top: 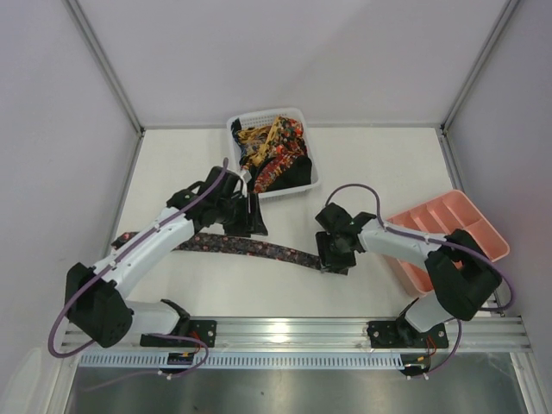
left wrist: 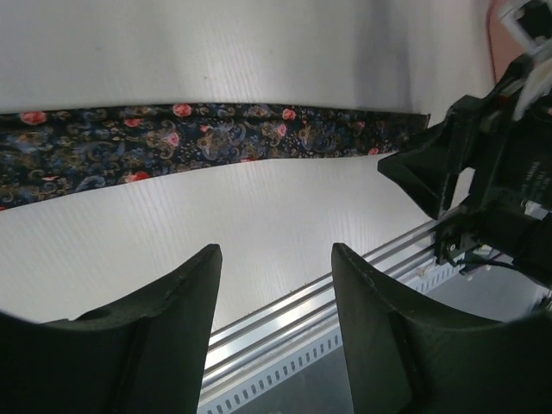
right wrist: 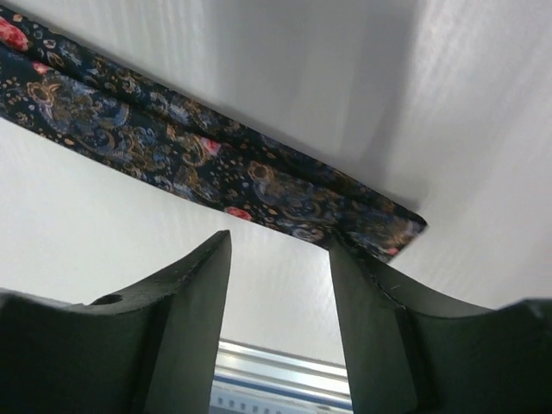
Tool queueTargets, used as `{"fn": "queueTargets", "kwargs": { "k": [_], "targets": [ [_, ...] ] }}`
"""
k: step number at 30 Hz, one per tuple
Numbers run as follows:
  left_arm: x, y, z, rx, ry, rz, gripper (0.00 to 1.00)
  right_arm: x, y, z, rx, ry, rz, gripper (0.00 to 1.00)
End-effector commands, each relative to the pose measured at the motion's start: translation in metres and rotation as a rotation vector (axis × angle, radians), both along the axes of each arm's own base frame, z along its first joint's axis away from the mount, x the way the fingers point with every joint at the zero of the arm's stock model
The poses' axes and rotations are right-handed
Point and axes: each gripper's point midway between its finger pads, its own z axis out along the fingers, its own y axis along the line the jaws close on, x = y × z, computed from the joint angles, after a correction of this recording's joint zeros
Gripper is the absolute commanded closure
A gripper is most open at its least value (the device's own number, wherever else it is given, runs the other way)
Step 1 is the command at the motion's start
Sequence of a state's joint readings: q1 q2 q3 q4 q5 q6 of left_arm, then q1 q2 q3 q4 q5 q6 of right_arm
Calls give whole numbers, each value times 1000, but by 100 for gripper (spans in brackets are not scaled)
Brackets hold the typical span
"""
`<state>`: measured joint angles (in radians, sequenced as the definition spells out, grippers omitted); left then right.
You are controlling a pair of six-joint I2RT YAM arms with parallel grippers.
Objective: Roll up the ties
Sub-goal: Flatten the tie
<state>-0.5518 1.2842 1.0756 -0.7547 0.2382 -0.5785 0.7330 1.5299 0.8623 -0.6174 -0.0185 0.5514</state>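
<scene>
One dark tie point(top: 250, 248) with red and gold paisley lies flat and unrolled across the table, running left to right. Its narrow end point(right wrist: 379, 226) sits just ahead of my right gripper point(right wrist: 280, 237), which is open with nothing between its fingers; the right fingertip point(right wrist: 349, 254) is at the tie's near edge. My left gripper point(left wrist: 276, 250) is open and empty too, hovering beside the tie's middle stretch point(left wrist: 172, 138). Seen from above, the left gripper point(top: 253, 222) is above the tie's far edge and the right gripper point(top: 333, 257) is at its right end. More ties point(top: 272, 147) fill the basket.
A white mesh basket point(top: 233, 129) stands at the back centre. A pink compartment tray point(top: 483, 233) sits at the right, beside the right arm. The metal rail point(top: 293, 328) runs along the near edge. The right arm's black wrist point(left wrist: 483, 190) fills the right side of the left wrist view.
</scene>
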Motion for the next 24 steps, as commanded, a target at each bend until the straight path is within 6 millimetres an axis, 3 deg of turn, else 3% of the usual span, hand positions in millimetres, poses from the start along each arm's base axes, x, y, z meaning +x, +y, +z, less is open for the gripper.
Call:
{"fn": "queueTargets", "kwargs": {
  "k": [1,3,5,7,8,9,10,11,13,16,21,24],
  "targets": [
    [-2,-32,-1,-37,-10,-127,40,5,-6,33,47,-60,-20,38],
    [-6,-50,-13,-30,16,-181,41,17,-4,57,101,-107,-35,32],
    [-9,-63,-22,-32,38,-220,42,22,-15,65,119,-101,-83,20],
    [-14,-87,-35,-46,67,-280,44,18,-29,61,111,-88,-110,20],
    [-15,-94,-39,-51,76,-298,47,20,-38,58,112,-82,-142,20],
    [-17,-109,-39,-70,74,-331,48,8,-44,50,134,-50,-142,20],
    [-19,-117,-52,-67,115,-349,50,11,-42,50,181,-65,-145,20],
    [-22,-124,-57,-64,129,-367,57,13,-46,48,211,-72,-169,20],
    [-15,-139,-63,-76,126,-376,60,9,-48,42,264,-97,-188,21],
    [-12,-155,-65,-106,128,-411,69,6,-52,36,296,-98,-253,27],
    [-20,-179,-86,-105,168,-487,84,-2,-57,22,324,-63,-312,34],
    [-25,-183,-102,-84,192,-502,91,-6,-57,16,381,-50,-338,39]
  ]
}}
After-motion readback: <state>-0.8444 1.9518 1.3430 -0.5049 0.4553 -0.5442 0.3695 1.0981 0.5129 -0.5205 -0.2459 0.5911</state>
